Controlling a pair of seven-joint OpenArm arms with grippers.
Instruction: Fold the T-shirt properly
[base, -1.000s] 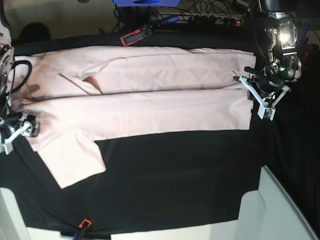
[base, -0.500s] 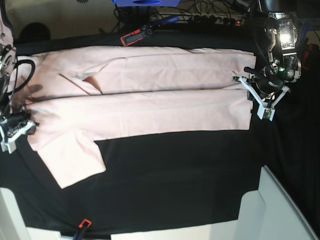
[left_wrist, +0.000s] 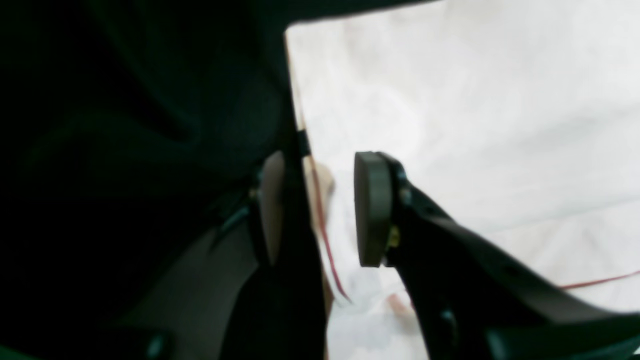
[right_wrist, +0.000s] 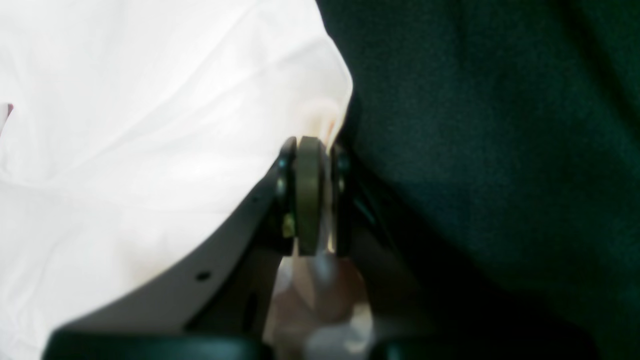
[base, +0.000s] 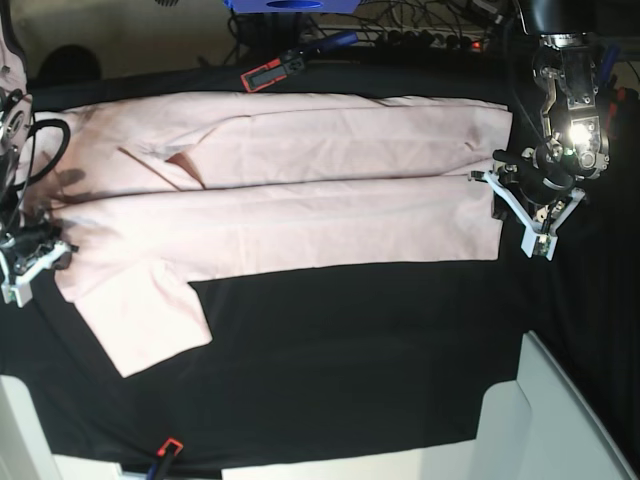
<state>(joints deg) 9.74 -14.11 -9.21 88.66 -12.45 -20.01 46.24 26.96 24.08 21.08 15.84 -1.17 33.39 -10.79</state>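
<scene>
The pale pink T-shirt (base: 300, 200) lies flat across the black cloth, its long sides folded inward and one sleeve (base: 140, 320) sticking out at the lower left. My left gripper (base: 515, 212) stands at the shirt's right end. In the left wrist view this left gripper (left_wrist: 320, 210) is open, and the T-shirt's (left_wrist: 475, 125) hem edge runs through the gap between the pads without being pinched. At the shirt's left end sits my right gripper (base: 40, 262). The right wrist view shows that right gripper (right_wrist: 320, 195) shut on a corner of the T-shirt (right_wrist: 125, 150).
The black table cloth (base: 350, 360) covers the table. A red-and-black clamp (base: 265, 75) sits at the far edge and another clamp (base: 165, 450) at the near edge. A white box (base: 540, 420) stands at the lower right. Cables lie along the back.
My right gripper has shut on the shirt's left corner. My left gripper has opened and shifted slightly right at the shirt's right end. The shirt itself has not moved.
</scene>
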